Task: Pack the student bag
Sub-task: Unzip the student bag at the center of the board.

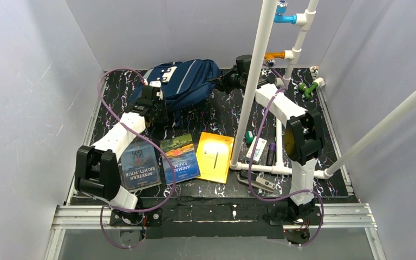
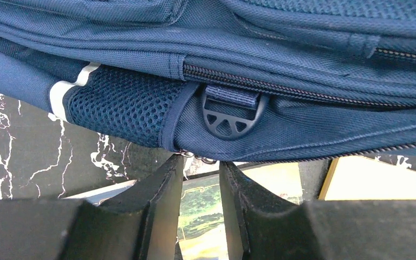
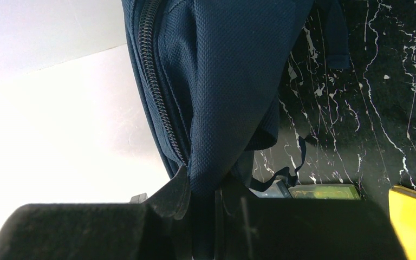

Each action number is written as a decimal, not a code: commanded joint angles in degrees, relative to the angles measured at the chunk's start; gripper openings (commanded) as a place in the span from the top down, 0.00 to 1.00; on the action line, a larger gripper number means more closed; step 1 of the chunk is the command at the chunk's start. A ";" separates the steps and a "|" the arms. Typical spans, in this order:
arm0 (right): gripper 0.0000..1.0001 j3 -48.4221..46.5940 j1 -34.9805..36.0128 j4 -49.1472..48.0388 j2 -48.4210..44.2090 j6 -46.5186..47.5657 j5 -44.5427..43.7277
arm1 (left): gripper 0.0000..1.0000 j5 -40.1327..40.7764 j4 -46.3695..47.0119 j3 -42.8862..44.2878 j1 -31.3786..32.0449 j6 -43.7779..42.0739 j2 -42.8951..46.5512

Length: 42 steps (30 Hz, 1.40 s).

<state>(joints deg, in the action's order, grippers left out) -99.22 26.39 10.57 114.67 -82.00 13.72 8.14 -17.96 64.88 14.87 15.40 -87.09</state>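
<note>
The student bag (image 1: 187, 81), navy with grey stripes and a white patch, lies at the back middle of the table. My left gripper (image 1: 154, 108) is at the bag's near left edge. In the left wrist view its jaws (image 2: 201, 162) stand a little apart, tips touching the bag's lower seam (image 2: 303, 130), with a small metal chain (image 2: 195, 158) between them. My right gripper (image 1: 225, 82) is at the bag's right side. In the right wrist view it (image 3: 203, 189) is shut on a fold of the bag's fabric (image 3: 222, 97) beside the zipper (image 3: 157, 86).
Three books lie in front: Nineteen Eighty-Four (image 1: 140, 167), Animal Farm (image 1: 180, 158) and a yellow one (image 1: 215, 157). A white pipe frame (image 1: 254, 81) stands at centre right, with small stationery (image 1: 259, 149) at its base. A green item (image 1: 309, 88) lies far right.
</note>
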 commanded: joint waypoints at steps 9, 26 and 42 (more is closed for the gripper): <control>0.99 -1.69 1.25 -6.24 -5.21 -3.69 0.41 | 0.83 1.57 -0.48 2.92 0.11 0.57 -1.61; 0.99 1.44 1.14 -11.77 -5.86 0.15 2.50 | 1.00 -7.07 -8.72 3.06 0.62 1.19 4.94; 0.99 -9.43 -2.66 -7.68 -1.32 19.99 22.93 | 0.24 -39.14 -4.26 11.41 -7.06 1.62 9.24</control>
<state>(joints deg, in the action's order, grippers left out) -103.07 23.42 9.26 115.90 -71.53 24.45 -20.95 -25.26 69.06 4.38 18.44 -79.92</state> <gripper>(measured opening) 0.179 0.710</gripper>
